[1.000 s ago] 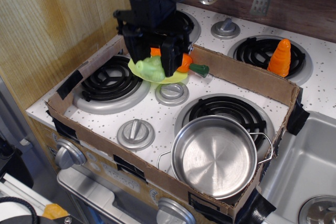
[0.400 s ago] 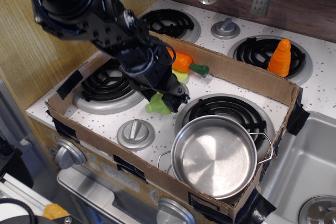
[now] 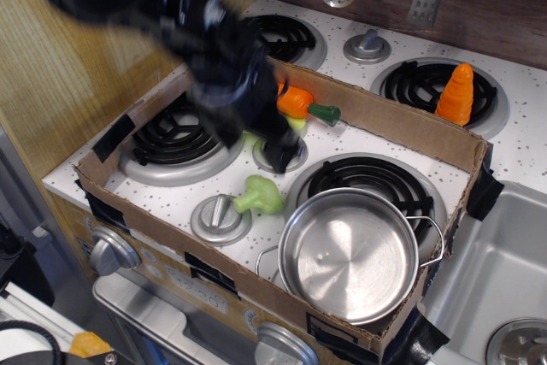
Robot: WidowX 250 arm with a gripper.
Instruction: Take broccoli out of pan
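Note:
The light-green broccoli (image 3: 259, 196) lies on its side on the white stove top, between a silver knob (image 3: 220, 216) and the pan, outside the pan and just left of its rim. The shiny steel pan (image 3: 352, 256) stands empty at the front right of the cardboard frame. My gripper (image 3: 275, 156) is motion-blurred, raised above and behind the broccoli, apart from it and holding nothing.
A cardboard frame (image 3: 389, 119) walls in the stove top. An orange carrot (image 3: 296, 101) lies on a yellow-green plate (image 3: 296, 124) at the back. An orange cone-shaped toy (image 3: 455, 93) stands on the far right burner. A sink (image 3: 504, 254) is at the right.
The gripper carried the broccoli forward from over the plate, let it go on the stove top by the knob, and has moved down a little.

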